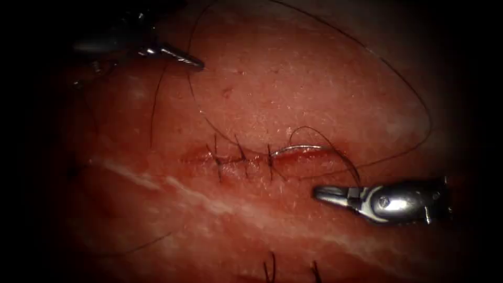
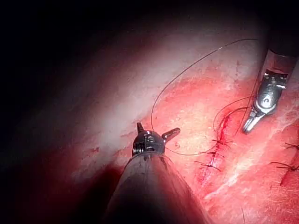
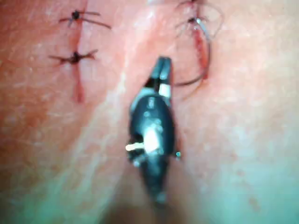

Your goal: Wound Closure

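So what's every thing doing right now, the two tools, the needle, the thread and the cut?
Left tool: jaws open, holding nothing.
Right tool: jaws shut, empty, beside the cut.
Needle: lying along the cut, free of both tools.
Thread: slack, looping wide over the tissue.
Cut: three stitches on its left part, right part unstitched.

No legible text, labels, brand marks, numbers or signs in any of the 3 views. Checked surfaces: the tissue (image 1: 293, 84), the left tool (image 1: 189, 61) and the right tool (image 1: 326, 193). All bare of markings; the metal of the tools carries only glare.
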Controlling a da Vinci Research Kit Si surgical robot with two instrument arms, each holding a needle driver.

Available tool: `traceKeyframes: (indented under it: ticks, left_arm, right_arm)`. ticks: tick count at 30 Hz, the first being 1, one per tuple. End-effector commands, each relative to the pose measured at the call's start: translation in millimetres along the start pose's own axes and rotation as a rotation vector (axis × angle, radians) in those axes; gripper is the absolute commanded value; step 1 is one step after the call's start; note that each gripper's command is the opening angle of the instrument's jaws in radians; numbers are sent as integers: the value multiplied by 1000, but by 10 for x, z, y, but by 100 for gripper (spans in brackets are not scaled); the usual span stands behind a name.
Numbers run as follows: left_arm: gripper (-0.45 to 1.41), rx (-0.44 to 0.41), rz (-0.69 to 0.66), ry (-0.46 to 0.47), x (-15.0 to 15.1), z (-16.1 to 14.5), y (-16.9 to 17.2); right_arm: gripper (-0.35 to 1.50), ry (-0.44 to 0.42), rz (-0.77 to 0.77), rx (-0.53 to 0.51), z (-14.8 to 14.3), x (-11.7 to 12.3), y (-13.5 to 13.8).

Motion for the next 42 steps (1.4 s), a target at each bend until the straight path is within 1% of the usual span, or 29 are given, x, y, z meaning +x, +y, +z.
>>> traceKeyframes:
  ticks: [1,6,8,14,16,18,19,22,24,26,27,31,35,37,39,42]
  left_arm:
    - [69,2,-2,-3,-5,11,-1]
    - [61,21,-8,-3,-4,16,-1]
    - [61,25,-12,2,-3,18,-1]
    - [41,29,-19,27,0,25,-2]
    - [20,33,-23,44,0,28,-4]
    - [-33,20,-25,68,0,29,-5]
    - [-45,11,-32,77,1,29,-5]
    - [-45,-5,30,118,4,28,1]
    - [-45,-20,85,143,11,19,7]
    - [-45,-21,141,165,25,-3,8]
    - [-45,-26,150,166,28,-8,8]
    - [-45,13,215,138,47,-37,17]
    - [-45,28,247,124,60,-52,35]
    - [-45,27,272,103,64,-54,43]
    - [-45,42,300,92,68,-48,56]
    - [-45,49,318,74,63,-37,60]
  right_arm:
    - [-30,0,4,6,4,-9,-12]
    - [-30,0,2,9,8,-9,-13]
    - [-30,0,3,9,9,-9,-13]
    - [-30,0,1,9,9,-10,-14]
    - [-30,0,1,10,9,-10,-14]
    - [-30,0,1,10,8,-10,-14]
    - [-30,0,1,10,8,-10,-14]
    - [-30,1,1,10,8,-10,-14]
    - [-30,2,0,15,2,-11,-14]
    - [-32,-2,-1,15,-16,-13,-13]
    - [-33,-5,-1,13,-24,-13,-12]
    - [-33,-19,4,3,-60,-12,0]
    - [-35,-37,20,-2,-91,-4,14]
    - [-35,-40,35,-12,-104,6,24]
    - [-35,-30,24,-30,-116,29,41]
    - [-35,-22,1,-45,-119,57,55]
